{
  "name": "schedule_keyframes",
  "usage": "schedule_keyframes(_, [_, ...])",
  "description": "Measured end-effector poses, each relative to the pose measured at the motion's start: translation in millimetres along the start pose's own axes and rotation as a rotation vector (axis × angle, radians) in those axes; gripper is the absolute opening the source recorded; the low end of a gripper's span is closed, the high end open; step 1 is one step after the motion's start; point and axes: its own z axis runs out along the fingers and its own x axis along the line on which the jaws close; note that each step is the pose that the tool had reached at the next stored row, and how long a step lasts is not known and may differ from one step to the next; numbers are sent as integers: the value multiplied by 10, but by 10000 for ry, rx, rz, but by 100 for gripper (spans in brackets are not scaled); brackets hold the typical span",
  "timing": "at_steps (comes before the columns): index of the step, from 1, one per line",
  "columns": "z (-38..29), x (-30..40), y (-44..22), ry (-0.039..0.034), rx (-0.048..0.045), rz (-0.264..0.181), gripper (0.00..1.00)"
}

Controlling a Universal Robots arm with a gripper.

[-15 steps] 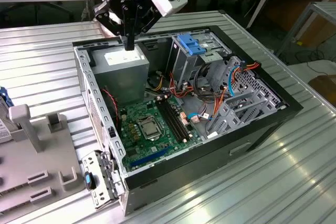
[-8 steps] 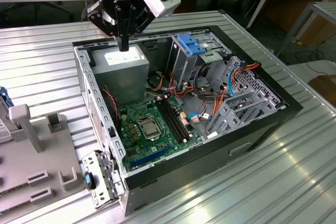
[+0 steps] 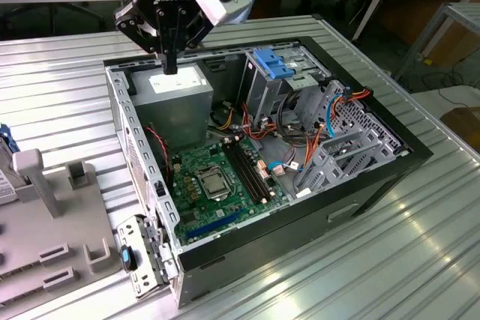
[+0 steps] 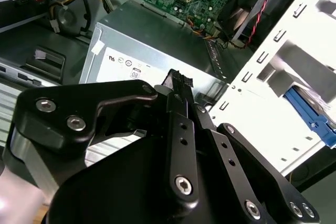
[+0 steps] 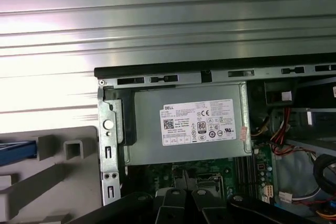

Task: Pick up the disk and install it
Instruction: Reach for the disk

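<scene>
**Gripper (image 3: 171, 61) shut and empty over the power supply; disk outside the case**

The disk (image 3: 4, 144) sits in a grey holder (image 3: 45, 215) on the table (image 3: 375, 275), at the exterior view's left and well apart from the fingers. What shows of it is a bright blue side rail, seen in the first wrist view (image 5: 18, 148) and in the second wrist view (image 4: 310, 114). In the first wrist view that rail seems to run crosswise to the side wall of the computer case (image 3: 300, 237), though so little of the slab shows that I cannot settle its long axis. From the gripper, the disk lies beyond that side wall, toward the exterior view's left and nearer the camera.

The gripper hangs pointing straight down over the power supply (image 3: 176, 91) in the far left corner of the open case. Its tips are just above the labelled top and, as far as I can judge, not touching. The fingers (image 4: 181, 129) are pressed together with nothing between them, so no pickup has been made.

The ribbed metal table is flat and bare around the holder. Inside the case, the circuit board (image 3: 217, 177), loose cables and the grey drive cage (image 3: 274, 73) at the exterior view's right leave tight room.
</scene>
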Motion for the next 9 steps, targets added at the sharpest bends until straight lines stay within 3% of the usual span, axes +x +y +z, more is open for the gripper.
schedule_keyframes(9, [-4,134,-10,0,0,0,11])
